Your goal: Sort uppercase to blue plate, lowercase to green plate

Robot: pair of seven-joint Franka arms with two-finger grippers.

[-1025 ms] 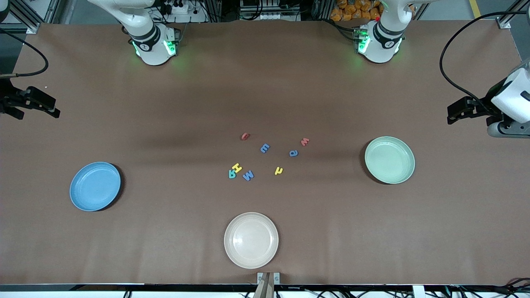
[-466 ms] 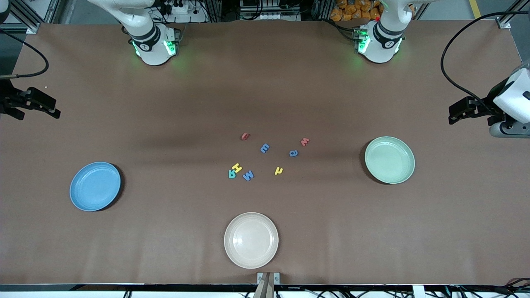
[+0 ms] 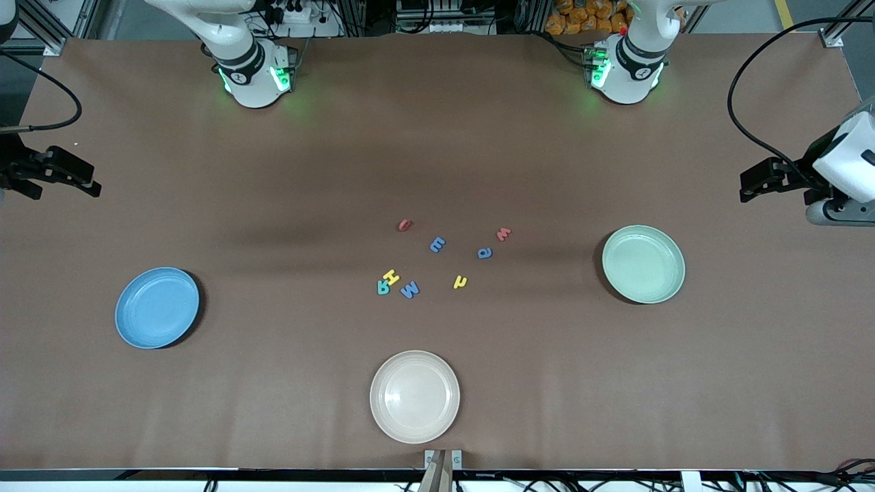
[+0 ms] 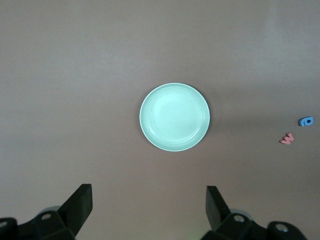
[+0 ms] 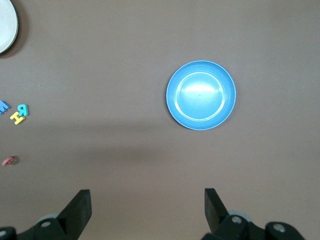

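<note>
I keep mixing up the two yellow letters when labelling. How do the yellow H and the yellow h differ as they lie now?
The yellow H has two full uprights and a crossbar; the yellow h has one tall stem and a short hooked leg. The yellow H touches the green R, while the yellow h lies alone, closer to the green plate. Both are small, yellow, flat on the table and not yet sorted.

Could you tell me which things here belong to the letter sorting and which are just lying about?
Job: foam letters clustered mid-table, blue plate, green plate, open left gripper, open right gripper.
Lying about: beige plate.
</note>
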